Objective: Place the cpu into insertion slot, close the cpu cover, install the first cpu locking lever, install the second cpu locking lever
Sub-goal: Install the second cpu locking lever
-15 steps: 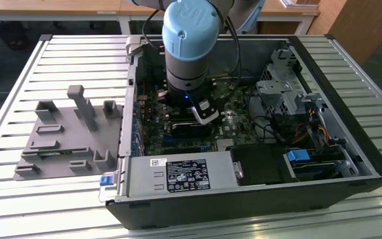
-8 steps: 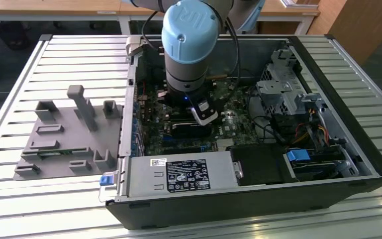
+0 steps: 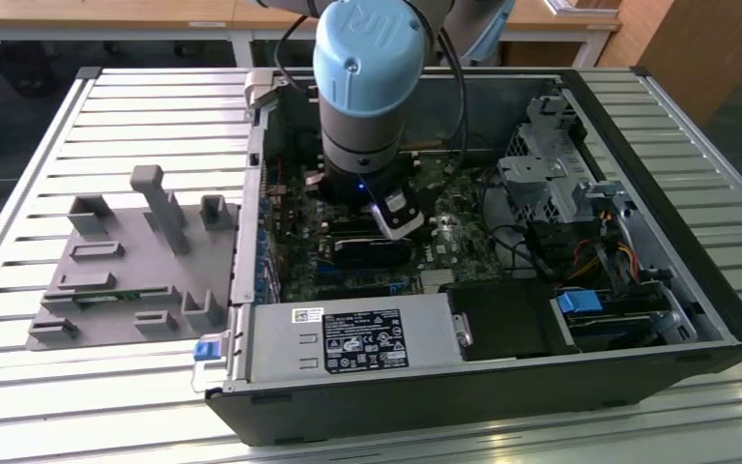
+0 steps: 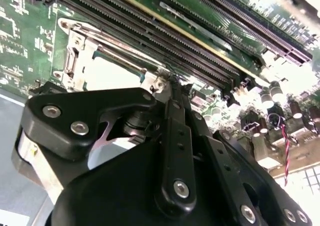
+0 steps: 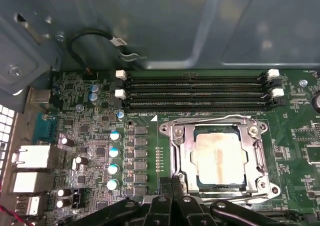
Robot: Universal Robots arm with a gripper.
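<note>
The cpu point(image 5: 220, 155), a silver-grey square, lies in the insertion slot point(image 5: 265, 187) on the green board. The cpu cover point(image 5: 181, 156) is folded down flat around it. A thin wire locking lever point(image 5: 210, 119) runs along the socket's edge beside the memory slots. My gripper point(image 5: 171, 182) is shut, its black fingertips point(image 5: 165, 185) pressed together at the socket's corner, on the edge away from the memory slots. In the second wrist view the gripper point(image 4: 173, 82) sits just beside the cover point(image 4: 75, 56). In the exterior view the gripper point(image 3: 397, 220) reaches down into the open computer case.
Long black memory slots point(image 5: 195, 91) lie beside the socket, and small capacitors point(image 5: 115, 151) stand on its other side. The case holds a power supply point(image 3: 345, 338) and a drive cage point(image 3: 552, 174). A grey fixture point(image 3: 127, 261) rests on the slatted table at the exterior view's left.
</note>
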